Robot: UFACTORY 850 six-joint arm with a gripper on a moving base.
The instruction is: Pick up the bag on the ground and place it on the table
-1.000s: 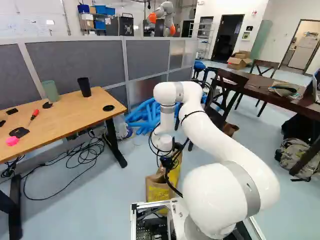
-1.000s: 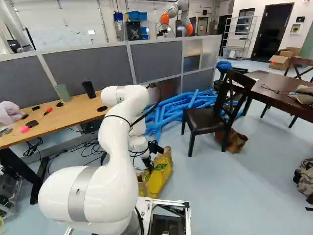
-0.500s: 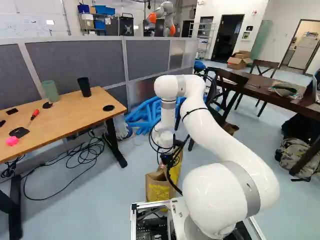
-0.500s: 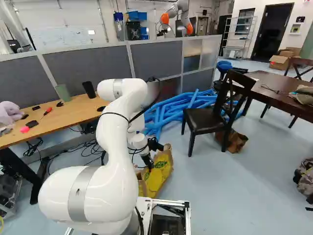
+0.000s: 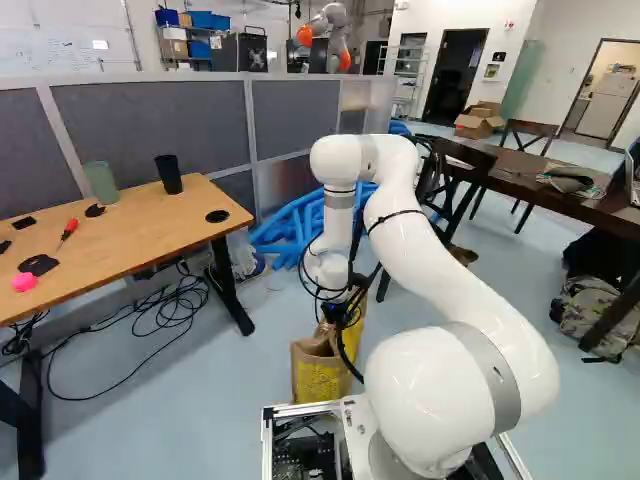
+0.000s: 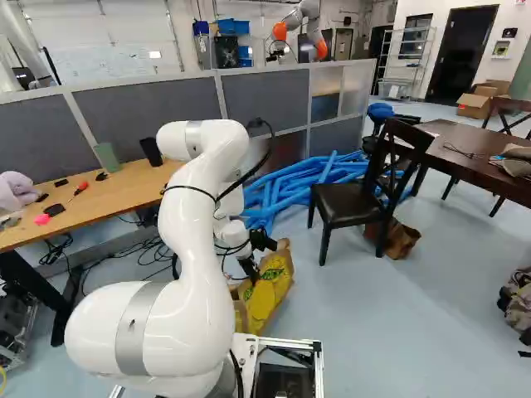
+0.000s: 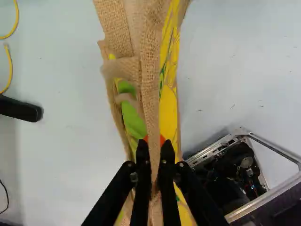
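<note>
My gripper (image 6: pixel 251 275) is low in front of the base, at the bag's upper part. The bag (image 6: pixel 272 290) is tan burlap with yellow panels and green print; in the left base view the bag (image 5: pixel 318 377) shows partly behind the arm. In the wrist view the gripper (image 7: pixel 155 157) is shut on a narrow fold of the bag (image 7: pixel 149 89), one finger on each side. Whether its bottom touches the floor, I cannot tell. A light wooden table (image 5: pixel 130 232) stands at the left of the left base view, a dark table (image 6: pixel 448 153) at the right of the right base view.
A dark chair (image 6: pixel 353 203) stands beside blue tubes (image 6: pixel 290 191), with a brown bag (image 6: pixel 398 240) behind its legs. Cables (image 5: pixel 170 310) lie under the wooden table. A grey partition (image 5: pixel 150 130) runs behind it. Another robot (image 6: pixel 303 29) stands beyond. A backpack (image 5: pixel 590 312) sits by the dark table.
The upper arm and wrist have risen. My gripper has moved up a little, and the bag's top has come up with it. The base has not moved.
</note>
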